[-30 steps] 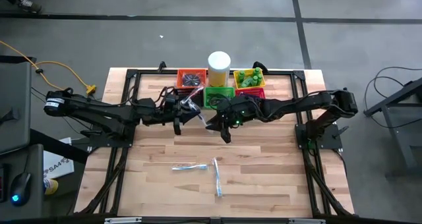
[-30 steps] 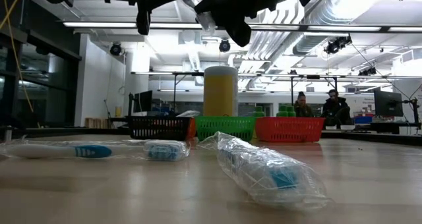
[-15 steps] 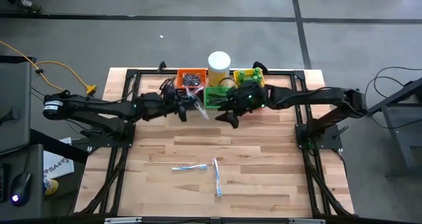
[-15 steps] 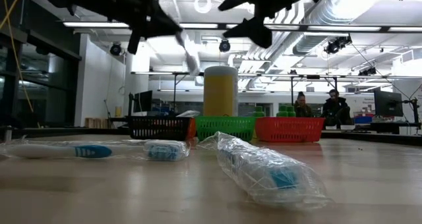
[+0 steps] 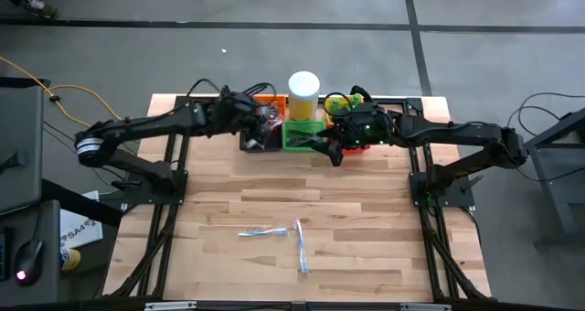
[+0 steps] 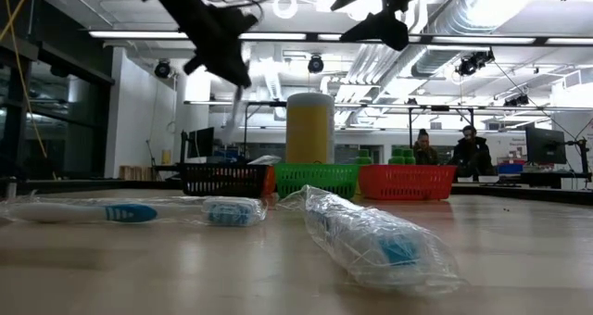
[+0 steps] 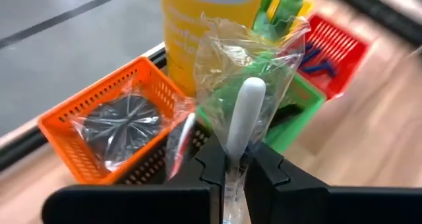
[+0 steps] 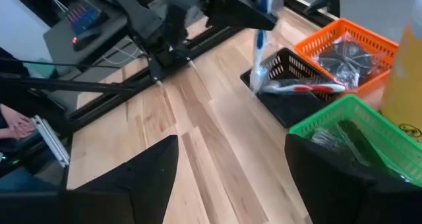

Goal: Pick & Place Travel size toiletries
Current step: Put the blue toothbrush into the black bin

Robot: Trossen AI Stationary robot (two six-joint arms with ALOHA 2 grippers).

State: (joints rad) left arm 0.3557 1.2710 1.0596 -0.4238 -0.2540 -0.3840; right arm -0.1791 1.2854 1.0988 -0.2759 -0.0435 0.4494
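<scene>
My left gripper [image 5: 262,121] is shut on a clear-wrapped white toothbrush [image 7: 244,109]. It is raised above the black basket [image 8: 290,85] at the table's far edge. From the low view the brush [image 6: 234,104] hangs below the gripper [image 6: 220,56]. My right gripper [image 8: 231,178] stands open with nothing between its fingers, raised in front of the green basket [image 5: 303,135]. Two more wrapped toothbrushes [image 5: 260,231] [image 5: 301,245] lie flat on the table toward its near side. A red-and-white brush [image 8: 300,87] lies in the black basket. My left gripper pinches the toothbrush's white handle [image 7: 237,137] through its clear wrap, between the two fingers. The fingers slant downward toward the far edge. The brush runs on past the fingertips and hangs tilted, lifted clear of the table, over the black basket.
A row of small baskets lines the far edge. The orange one [image 7: 99,128] holds a wrapped dark coil, the yellow one [image 5: 343,105] holds green lumps, and there is a red one [image 7: 333,43]. A tall cylinder [image 5: 303,93] stands behind them. The wooden tabletop [image 5: 366,219] is bare toward the near side except for the two toothbrushes.
My left gripper has carried the toothbrush from just in front of the baskets toward the far edge, over the black basket. It has tipped so that the brush now hangs downward. My right gripper has opened and drawn back up toward the far right.
</scene>
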